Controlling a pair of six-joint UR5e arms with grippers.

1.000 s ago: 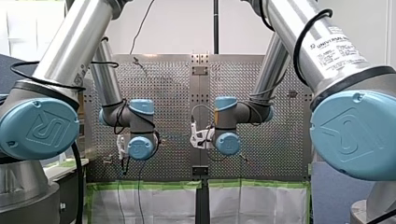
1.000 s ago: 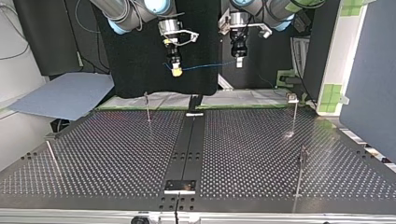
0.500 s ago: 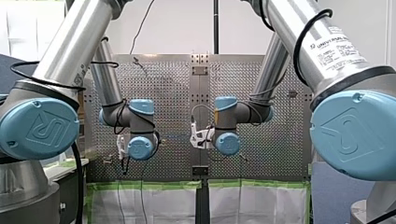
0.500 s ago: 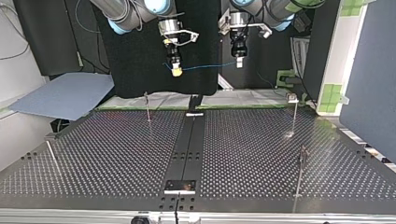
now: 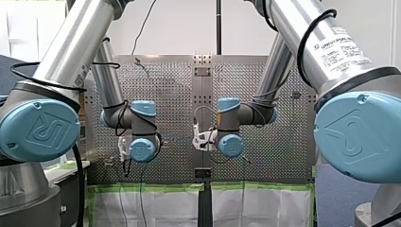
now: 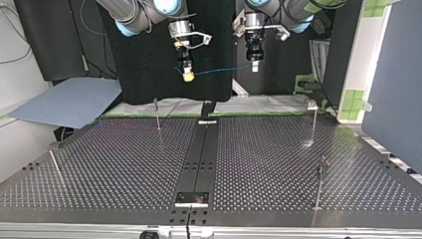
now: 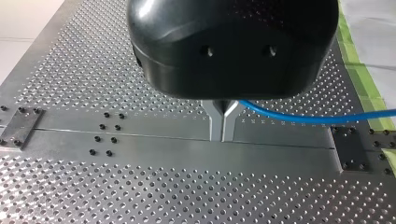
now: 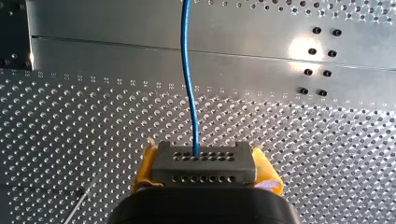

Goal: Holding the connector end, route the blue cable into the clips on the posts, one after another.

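Both grippers hang well above the perforated table (image 6: 124,164) with the blue cable (image 6: 219,71) stretched almost level between them. My right gripper (image 6: 187,75), with yellow pads, is shut on the grey connector block (image 8: 204,169); the blue cable (image 8: 188,79) leaves the block straight ahead. My left gripper (image 7: 223,127) has its metal fingers pressed together, and the blue cable (image 7: 303,119) comes out sideways from them. In the top view my left gripper (image 6: 254,67) is at the right of the pair. Thin posts (image 6: 157,113) (image 6: 314,119) (image 6: 321,179) stand on the table, none touching the cable.
Another leaning post (image 6: 54,167) stands near the top view's left edge. A dark rail (image 6: 199,154) runs down the table's middle. A grey-blue sheet (image 6: 69,102) lies off the table at the left, and green-taped white covers (image 6: 259,105) line the far edge.
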